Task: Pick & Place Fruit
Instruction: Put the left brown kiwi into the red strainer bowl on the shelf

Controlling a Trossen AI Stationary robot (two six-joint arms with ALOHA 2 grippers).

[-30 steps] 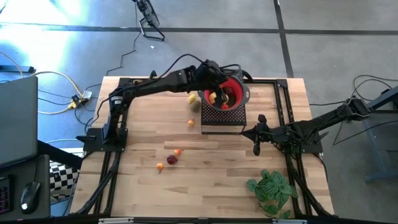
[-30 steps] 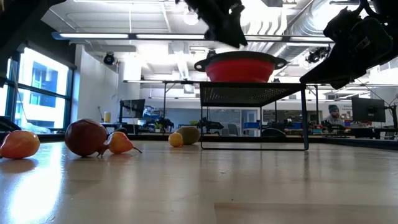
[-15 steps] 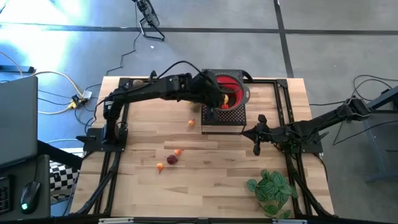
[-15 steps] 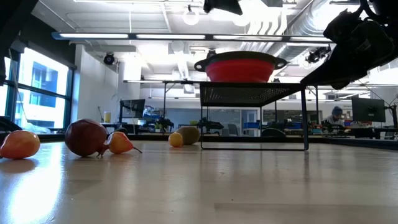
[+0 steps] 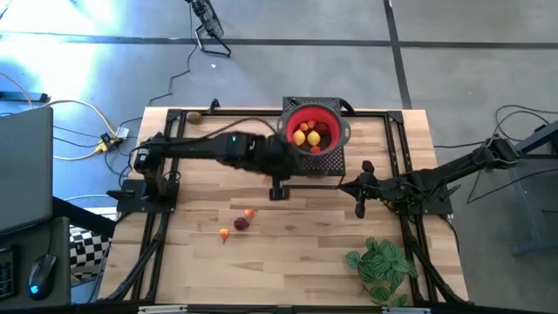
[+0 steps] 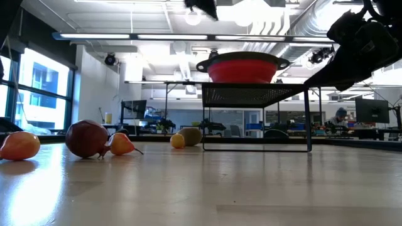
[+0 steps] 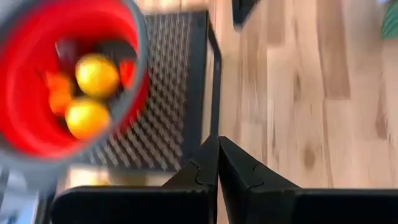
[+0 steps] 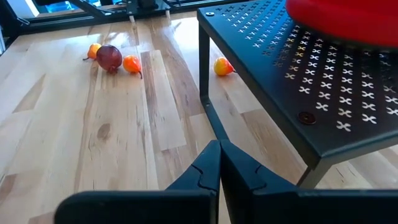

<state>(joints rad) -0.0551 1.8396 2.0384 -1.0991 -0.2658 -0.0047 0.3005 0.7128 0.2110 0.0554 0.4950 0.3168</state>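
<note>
we log the left gripper (image 5: 277,191) at the front edge of the black perforated stand (image 5: 329,162), over bare wood of the table (image 5: 305,253); its own wrist view shows the two dark fingers (image 7: 205,168) pressed together with nothing between them, so we record it as clenched and empty. the left arm stretches from its base at the table's left across to the stand. the red bowl (image 5: 314,131) sits on top of the stand, and inside it we count at least two yellow fruits (image 7: 97,75), an orange one (image 7: 59,93) and a darker red one; we cannot tell the exact number. three fruits lie together on the table left of centre, toward the front: a dark red fruit (image 5: 241,224) with an orange fruit (image 5: 250,213) just beside it and a second small orange fruit (image 5: 224,234) on its other side. from the low view a yellow fruit (image 6: 178,140) and a brownish-green fruit (image 6: 191,135) rest touching each other by the stand's leg. the right wrist view shows one yellow-orange fruit (image 8: 222,66) beside the stand. the right gripper (image 5: 361,209) waits at the stand's right front, fingers (image 8: 208,168) pressed shut on nothing, over the wood. a green leafy plant (image 5: 381,266) sits at the table's front right corner, well apart from all fruit.
</note>
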